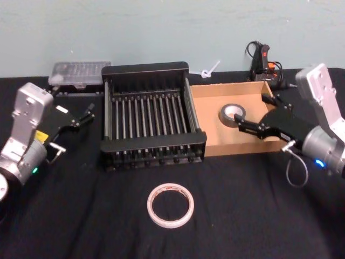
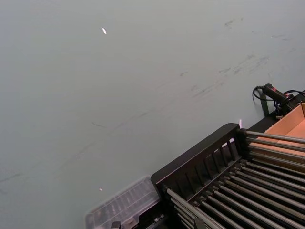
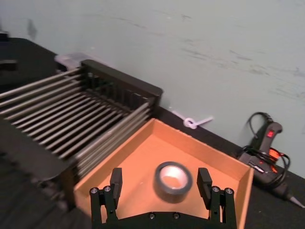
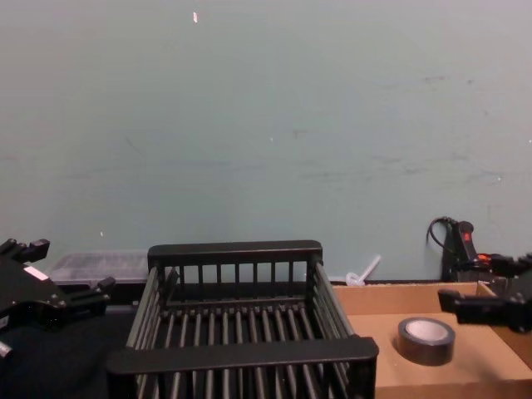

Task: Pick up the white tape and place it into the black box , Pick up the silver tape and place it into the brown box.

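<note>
My right gripper (image 1: 258,116) open over brown box (image 1: 215,144), silver tape (image 1: 232,114) lying flat inside, free between fingers. My left gripper (image 1: 73,125) open, idle left of black box (image 1: 152,154). White tape (image 1: 170,205) at table's near edge, unpicked. Risk: fingers snagging silver tape on withdrawal; white roll sliding under pinch.

Looks like a lab or workshop test bench to me. I see a table under a black cloth (image 1: 259,216) pushed against a bare pale green painted wall (image 4: 266,125) with scuffs and marks. Tool clutter sits at the back: a black and red glue gun (image 1: 261,63) with its cord by the wall, a clear plastic parts case (image 1: 80,73), a white zip tie (image 1: 210,70). A black slatted crate (image 1: 145,70) and a tan cardboard tray (image 1: 207,121) are laid out staged, side by side. No household furnishings.
</note>
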Robot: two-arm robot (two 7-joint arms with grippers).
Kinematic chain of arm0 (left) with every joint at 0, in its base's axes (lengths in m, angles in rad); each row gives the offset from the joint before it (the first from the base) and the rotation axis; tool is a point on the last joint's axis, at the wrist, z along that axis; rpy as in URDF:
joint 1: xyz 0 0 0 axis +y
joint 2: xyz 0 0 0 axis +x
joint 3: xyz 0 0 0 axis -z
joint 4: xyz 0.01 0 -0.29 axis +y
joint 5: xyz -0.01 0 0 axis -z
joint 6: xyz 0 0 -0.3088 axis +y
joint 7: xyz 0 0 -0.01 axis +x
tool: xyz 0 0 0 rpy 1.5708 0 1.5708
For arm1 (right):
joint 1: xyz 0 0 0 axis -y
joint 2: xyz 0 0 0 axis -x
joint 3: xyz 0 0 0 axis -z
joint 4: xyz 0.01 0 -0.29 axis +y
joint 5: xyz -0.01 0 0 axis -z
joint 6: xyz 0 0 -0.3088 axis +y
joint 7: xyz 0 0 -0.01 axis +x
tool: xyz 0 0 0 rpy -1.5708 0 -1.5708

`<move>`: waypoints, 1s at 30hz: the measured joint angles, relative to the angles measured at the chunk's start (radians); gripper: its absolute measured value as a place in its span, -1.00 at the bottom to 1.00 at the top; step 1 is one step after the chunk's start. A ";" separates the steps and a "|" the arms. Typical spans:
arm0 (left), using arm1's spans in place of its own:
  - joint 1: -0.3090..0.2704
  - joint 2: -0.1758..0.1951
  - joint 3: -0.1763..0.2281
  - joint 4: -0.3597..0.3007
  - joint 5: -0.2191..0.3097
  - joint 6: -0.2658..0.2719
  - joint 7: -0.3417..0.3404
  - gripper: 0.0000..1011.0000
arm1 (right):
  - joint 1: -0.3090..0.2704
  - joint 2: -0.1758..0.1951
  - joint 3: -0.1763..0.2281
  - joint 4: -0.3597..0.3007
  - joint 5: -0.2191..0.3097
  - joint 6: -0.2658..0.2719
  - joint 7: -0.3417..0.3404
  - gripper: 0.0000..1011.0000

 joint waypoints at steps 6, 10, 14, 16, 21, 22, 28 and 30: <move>0.000 0.000 0.000 0.000 0.000 0.000 0.000 0.98 | -0.070 0.046 0.001 -0.055 0.034 -0.040 0.034 0.98; 0.000 0.000 0.000 0.000 0.000 0.000 0.000 0.98 | -0.103 0.072 -0.010 -0.078 0.046 -0.058 0.055 0.98; 0.000 0.000 0.000 0.000 0.000 0.000 0.000 0.98 | -0.124 0.092 -0.030 -0.091 0.055 -0.074 0.075 0.98; 0.000 0.000 0.000 0.000 0.000 0.000 0.000 0.98 | -0.129 0.098 -0.043 -0.095 0.058 -0.079 0.083 0.98; 0.000 0.000 0.000 0.000 0.000 0.000 0.000 0.98 | -0.126 0.105 -0.077 -0.096 0.059 -0.084 0.096 0.98; 0.000 0.000 0.000 0.000 0.000 0.000 0.000 0.98 | -0.123 0.105 -0.083 -0.095 0.059 -0.084 0.098 0.98; 0.000 0.000 0.000 0.000 0.000 0.000 0.000 0.98 | -0.096 0.100 -0.133 -0.080 0.053 -0.084 0.113 0.98; 0.000 0.000 0.000 0.000 0.000 0.000 0.000 0.98 | -0.080 0.094 -0.157 -0.070 0.050 -0.084 0.122 0.98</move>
